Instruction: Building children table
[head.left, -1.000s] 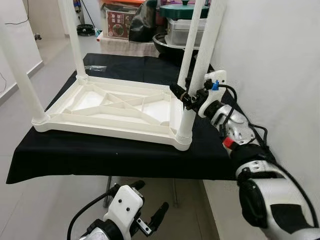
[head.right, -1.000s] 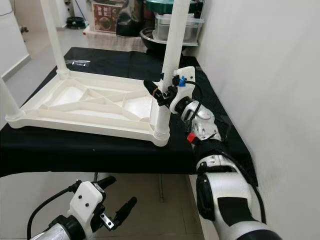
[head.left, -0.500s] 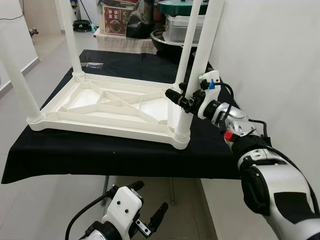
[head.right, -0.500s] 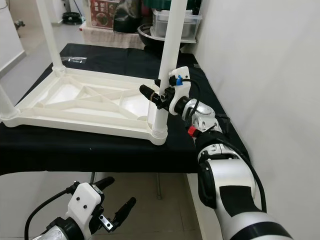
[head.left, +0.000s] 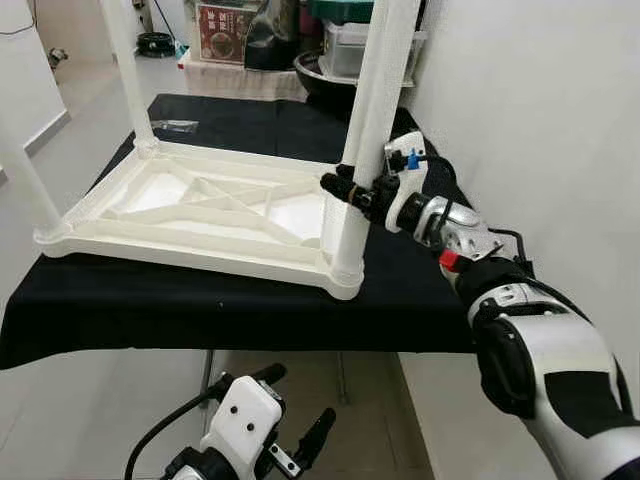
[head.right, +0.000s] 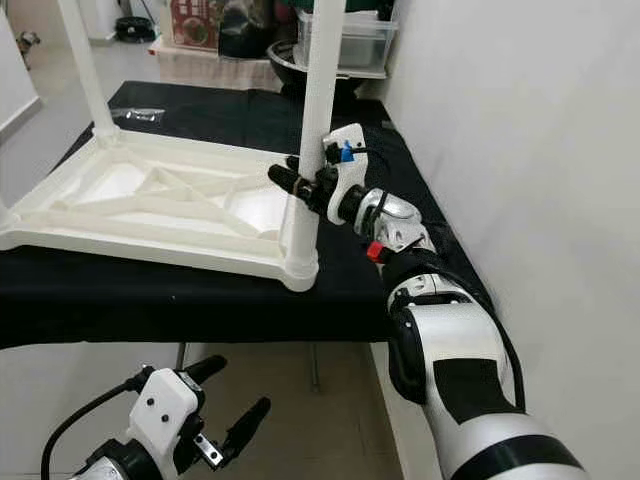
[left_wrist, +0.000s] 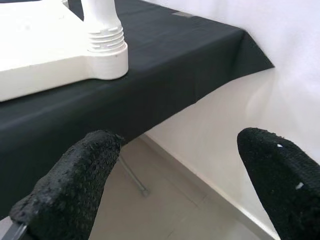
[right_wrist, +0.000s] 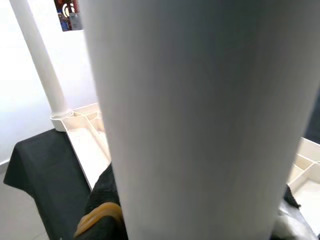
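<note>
My right gripper (head.left: 347, 190) is clamped around the near table leg (head.left: 368, 120), partway up the shaft, well above its threaded socket. The inverted white tabletop (head.left: 200, 215) lies on the black cloth (head.left: 150, 310) directly below my grip. In my judgement, seating this leg well requires keeping it plumb while turning, without sideways load. My right arm reaches forward, forearm roughly level. My left gripper (head.left: 295, 450) hangs idle in front of the table edge, fingers spread, holding nothing.

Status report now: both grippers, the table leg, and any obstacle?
Right gripper shut on near-right table leg. Left gripper open, idle in front of black-covered table. Wall close beside right arm.
</note>
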